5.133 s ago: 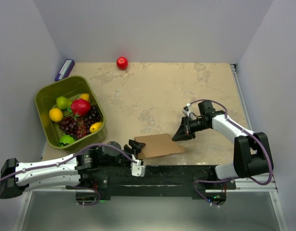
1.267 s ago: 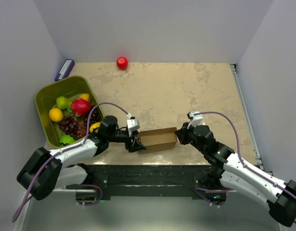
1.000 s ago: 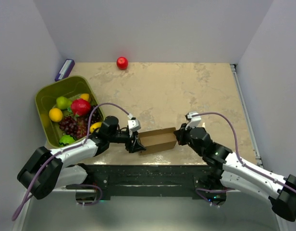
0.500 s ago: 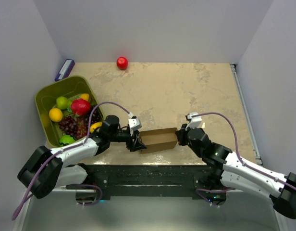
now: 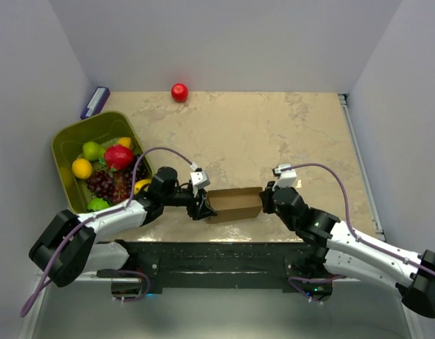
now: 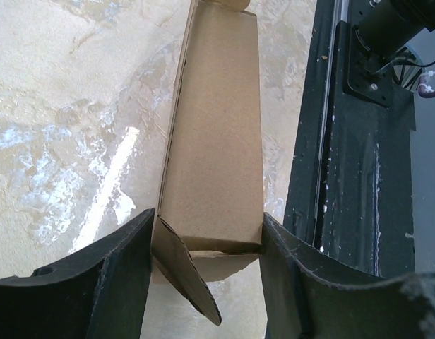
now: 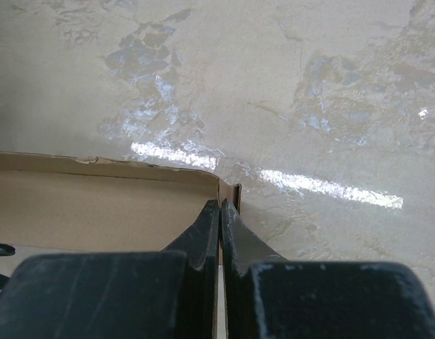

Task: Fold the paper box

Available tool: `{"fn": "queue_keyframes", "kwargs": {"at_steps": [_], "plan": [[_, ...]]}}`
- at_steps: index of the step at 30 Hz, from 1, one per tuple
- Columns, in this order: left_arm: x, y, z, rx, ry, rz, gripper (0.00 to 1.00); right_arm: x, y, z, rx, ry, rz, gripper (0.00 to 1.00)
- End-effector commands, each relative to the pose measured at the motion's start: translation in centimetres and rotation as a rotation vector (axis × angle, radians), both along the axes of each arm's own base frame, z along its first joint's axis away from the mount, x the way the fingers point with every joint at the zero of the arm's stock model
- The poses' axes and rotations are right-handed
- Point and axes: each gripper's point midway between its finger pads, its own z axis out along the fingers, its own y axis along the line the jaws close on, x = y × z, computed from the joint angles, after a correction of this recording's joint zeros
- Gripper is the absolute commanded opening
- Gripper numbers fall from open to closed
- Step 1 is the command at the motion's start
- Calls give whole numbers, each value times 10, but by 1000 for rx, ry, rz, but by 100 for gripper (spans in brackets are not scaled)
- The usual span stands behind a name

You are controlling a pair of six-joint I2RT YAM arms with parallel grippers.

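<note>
Paper box [image 5: 234, 205]: brown carton a little above the bench [image 5: 260, 134], close to the near edge and just beside the black rail [image 5: 224, 251], held end to end between the two arms. One small flap hangs loose at its left end.
Left arm pose: reaches low from the left, forearm angled toward the middle, wrist level with the carton.
Left hand [image 5: 203, 205]: partly spread, straddling the carton's left end. In the wrist view each of its fingers [image 6: 111, 275] lies against one long side, so it grips the carton across its width.
Right arm pose: stretched low from the right base toward the middle, wrist pointing at the carton's right end.
Right hand [image 5: 265, 200]: fully closed, its fingers [image 7: 203, 233] pressed flat together. Their tips meet the corner of the carton's end wall. Whether any card is pinched between them cannot be told.
Change over five seconds: the cardboard was a flat sheet by the rail. The left arm lay along the near edge and the right arm sat folded back at the right.
Change over the last second: carton and both hands have edged slightly to the right.
Surroundings: green bin [image 5: 89, 125] of fruit at the left; red fruit [image 5: 179, 92] at the far edge, well apart.
</note>
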Motion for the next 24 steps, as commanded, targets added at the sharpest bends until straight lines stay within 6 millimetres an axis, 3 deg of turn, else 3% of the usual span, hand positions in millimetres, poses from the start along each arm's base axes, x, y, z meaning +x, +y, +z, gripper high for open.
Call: {"fn": "queue_keyframes", "kwargs": {"at_steps": [1, 5, 14, 24], "plan": [[41, 11, -3, 68, -43, 180, 39, -3, -2, 4, -12, 21, -16, 0], [41, 9, 0, 59, -41, 177, 51, -3, 3, 4, 8, 20, -15, 0], [50, 15, -3, 100, -18, 248, 55, -3, -3, 0, -52, 31, -46, 0], [46, 15, -5, 94, -6, 239, 52, -1, -10, 2, -80, 53, -108, 0]]}}
